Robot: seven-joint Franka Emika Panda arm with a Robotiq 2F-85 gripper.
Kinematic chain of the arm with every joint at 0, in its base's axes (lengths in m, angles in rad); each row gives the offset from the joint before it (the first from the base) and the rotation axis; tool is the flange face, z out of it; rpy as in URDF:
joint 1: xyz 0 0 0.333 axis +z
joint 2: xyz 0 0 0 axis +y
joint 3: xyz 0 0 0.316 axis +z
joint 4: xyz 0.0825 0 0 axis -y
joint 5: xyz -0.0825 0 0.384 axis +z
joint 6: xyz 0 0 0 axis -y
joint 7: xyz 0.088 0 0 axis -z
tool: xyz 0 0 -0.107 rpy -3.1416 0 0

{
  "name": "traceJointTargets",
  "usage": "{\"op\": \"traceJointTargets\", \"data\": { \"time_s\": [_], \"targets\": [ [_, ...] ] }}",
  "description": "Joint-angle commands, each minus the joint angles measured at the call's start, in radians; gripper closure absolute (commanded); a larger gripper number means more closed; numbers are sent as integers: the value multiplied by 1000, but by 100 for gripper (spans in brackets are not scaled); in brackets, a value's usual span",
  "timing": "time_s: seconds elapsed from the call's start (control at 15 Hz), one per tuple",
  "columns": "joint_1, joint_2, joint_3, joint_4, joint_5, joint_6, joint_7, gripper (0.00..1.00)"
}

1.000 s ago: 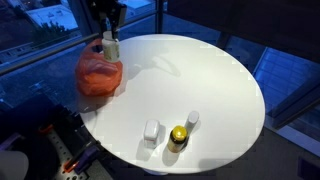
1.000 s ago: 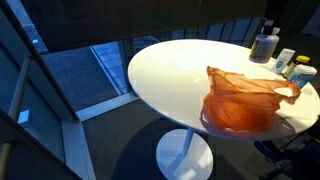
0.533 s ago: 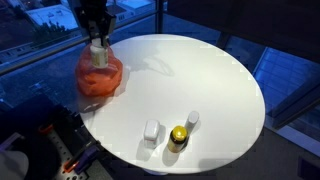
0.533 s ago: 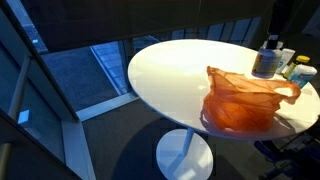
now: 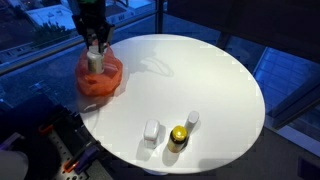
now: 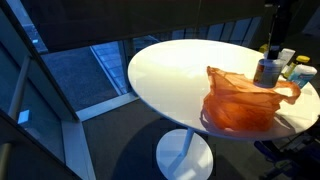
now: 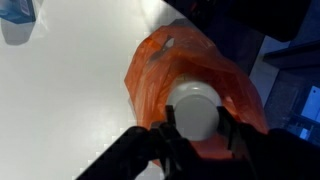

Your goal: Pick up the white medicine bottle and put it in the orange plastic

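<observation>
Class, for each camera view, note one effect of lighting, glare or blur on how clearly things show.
In an exterior view the table glares white against dark surroundings; in an exterior view the white bottle looks dim and grey; in the wrist view the fingers are dark and blurred, the bottle's top washed out.

In an exterior view, high and set back, looking down on the round white table point(image 5: 190, 90). In an exterior view, lower, off the rim, looking across past the orange plastic bag point(image 6: 240, 108). From the wrist, close, straight down. Shared by all: bag, tabletop.
</observation>
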Motion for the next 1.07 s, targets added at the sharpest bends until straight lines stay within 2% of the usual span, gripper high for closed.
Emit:
{"op": "traceJointTargets", "data": {
  "time_s": [0.0, 1.0],
  "targets": [
    [0, 24, 4, 3, 29, 34, -43, 81],
    [-5, 175, 27, 59, 34, 243, -54, 81]
  ]
}}
